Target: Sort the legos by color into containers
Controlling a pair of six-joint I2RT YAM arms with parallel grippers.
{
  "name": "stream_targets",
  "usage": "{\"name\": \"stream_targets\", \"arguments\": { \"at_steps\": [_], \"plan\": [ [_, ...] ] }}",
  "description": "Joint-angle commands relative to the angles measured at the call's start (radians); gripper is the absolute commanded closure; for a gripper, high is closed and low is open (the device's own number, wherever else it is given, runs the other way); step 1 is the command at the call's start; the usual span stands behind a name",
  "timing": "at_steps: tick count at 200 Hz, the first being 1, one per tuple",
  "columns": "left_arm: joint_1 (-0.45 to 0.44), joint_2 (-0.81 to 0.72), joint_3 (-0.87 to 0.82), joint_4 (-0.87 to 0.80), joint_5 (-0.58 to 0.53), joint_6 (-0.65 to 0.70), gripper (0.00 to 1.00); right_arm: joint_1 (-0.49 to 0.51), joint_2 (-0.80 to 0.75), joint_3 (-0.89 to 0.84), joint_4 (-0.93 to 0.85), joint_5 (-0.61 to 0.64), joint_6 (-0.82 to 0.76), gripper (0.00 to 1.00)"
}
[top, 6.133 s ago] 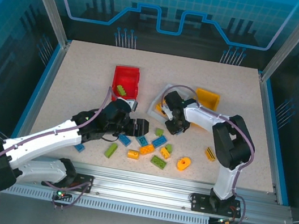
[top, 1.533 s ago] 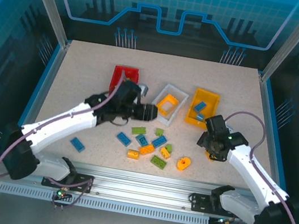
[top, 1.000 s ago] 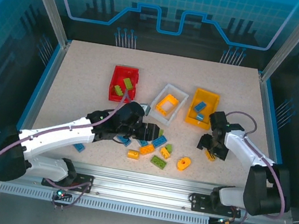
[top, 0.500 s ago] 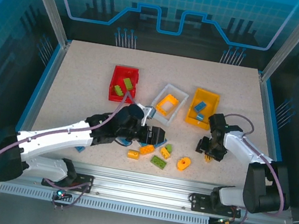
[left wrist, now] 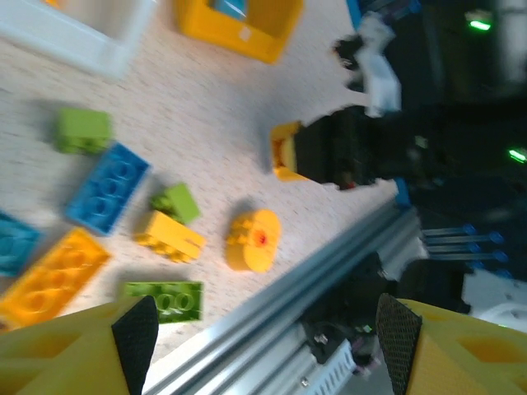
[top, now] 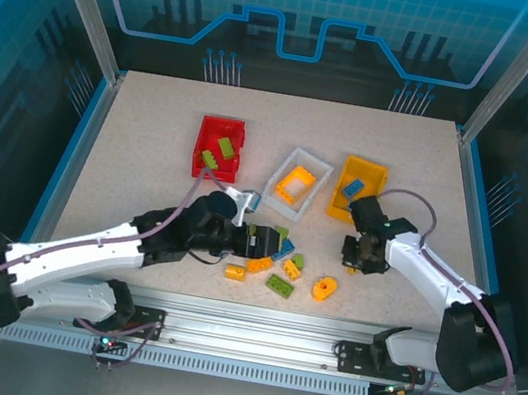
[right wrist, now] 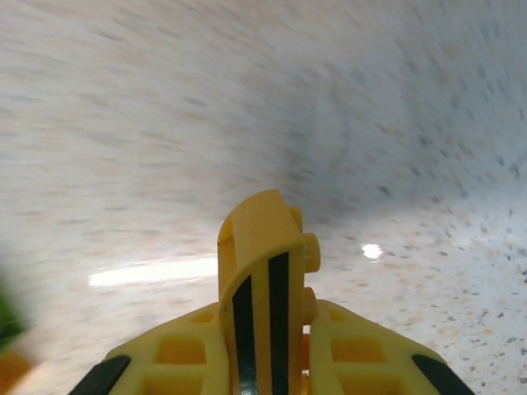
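Speckled tabletop [top: 137, 166] was seen under blue enclosure lighting. At the left of the bins, the red bin [top: 224, 124] was loaded with two green bricks [top: 227, 148], which suggested that green was being collected there. The left gripper [top: 261, 243] was held well above the loose legos [top: 280, 284], its fingers spread wide with nothing between them, presumably so that one of the pile could be straddled. The white bin [top: 313, 158] was occupied by the orange frame [top: 293, 184], and the yellow bin [top: 370, 170] by a blue brick [top: 353, 187]. Farthest right, the right gripper [top: 363, 260] was clamped on a yellow striped brick [right wrist: 259, 263], which was gripped upright by its lower end just above the table. It was judged that this piece was meant for the white bin, with the other orange-yellow part.
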Motion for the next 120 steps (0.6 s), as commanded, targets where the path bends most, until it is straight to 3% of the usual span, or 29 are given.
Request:
{"name": "stream_targets", "arguments": {
  "at_steps": [1, 26, 77, 120],
  "plan": [
    [-0.005, -0.071, 0.069, -0.18, -0.238, 0.015, 0.25, 0.118, 0.016, 0.197, -0.006, 0.064, 0.062, 0.87],
    [-0.002, -0.065, 0.099, -0.218, -0.299, 0.029, 0.24, 0.159, 0.192, 0.415, 0.034, 0.02, 0.077, 0.87],
    [-0.002, -0.04, 0.109, -0.218, -0.312, 0.023, 0.24, 0.127, 0.608, 0.847, -0.036, 0.03, 0.125, 0.86],
    [-0.002, -0.049, 0.109, -0.271, -0.327, 0.024, 0.24, 0.101, 0.795, 1.005, -0.081, 0.01, 0.15, 0.82]
  ]
}}
